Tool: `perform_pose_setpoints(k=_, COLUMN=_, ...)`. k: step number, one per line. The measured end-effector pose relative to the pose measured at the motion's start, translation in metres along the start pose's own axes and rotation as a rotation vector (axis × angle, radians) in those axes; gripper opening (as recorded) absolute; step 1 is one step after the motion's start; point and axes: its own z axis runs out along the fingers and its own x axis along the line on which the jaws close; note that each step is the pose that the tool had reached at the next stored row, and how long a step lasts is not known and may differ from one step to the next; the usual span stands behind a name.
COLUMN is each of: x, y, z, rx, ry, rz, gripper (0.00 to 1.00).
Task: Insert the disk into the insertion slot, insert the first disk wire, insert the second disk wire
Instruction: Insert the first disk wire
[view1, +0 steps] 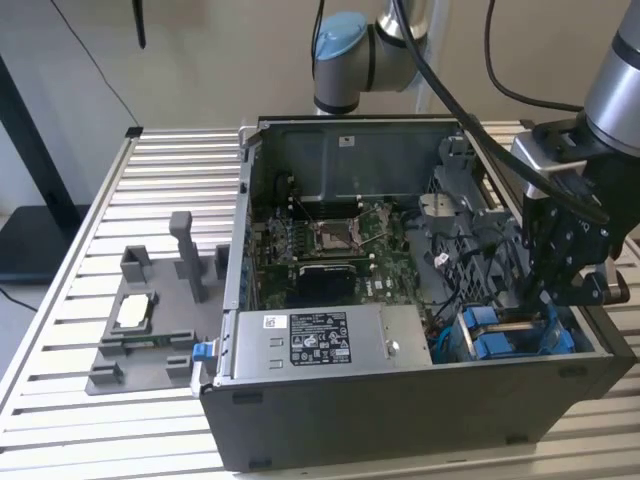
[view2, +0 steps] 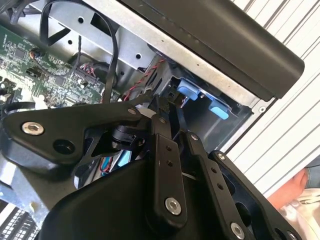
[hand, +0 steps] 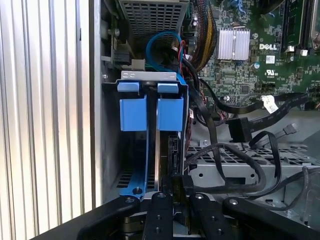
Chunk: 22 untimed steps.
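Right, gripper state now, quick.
Gripper: shut, apparently on a black wire plug, at the disk sitting in the insertion slot.

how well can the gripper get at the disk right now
Probably yes: the gripper is right at the disk, seated in the slot, and the case is open. Black cables crowd one side but seem not to cross its path.

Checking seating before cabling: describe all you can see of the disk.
The disk sits on edge in the slot. Its bright blue plastic frame shows, with two tabs at one end; the metal body is mostly hidden. Black wires lie beside it. The gripper is at its edge.
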Motion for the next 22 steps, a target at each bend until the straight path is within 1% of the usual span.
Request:
perform_pose_setpoints(k=3, x=0.0001, y=0.0002, z=0.0023, rx=0.0001, ry=-0.0003, rz=0.0, gripper=0.19)
perform_pose_setpoints(k=7, x=0.0002, y=0.0002, z=0.0045, rx=0.0002, ry=0.0008, rz=0.0, gripper=0.19)
perform_pose_setpoints(k=18, x=0.0002, y=0.0003, z=0.0052, rx=0.0001, ry=0.0001, rz=0.0, gripper=0.19)
perform_pose_setpoints(k=19, x=0.0002, y=0.0003, z=0.0057, rx=0.0001, ry=-0.001, rz=0.0, gripper=0.2)
perform_pose_setpoints(k=21, x=0.0002, y=0.0003, z=0.0057, rx=0.0001, ry=-0.0009, rz=0.0, gripper=0.2)
perform_pose_setpoints(k=22, x=0.0002, y=0.0003, z=0.0055, rx=0.0001, ry=-0.0005, rz=0.0, gripper=0.27)
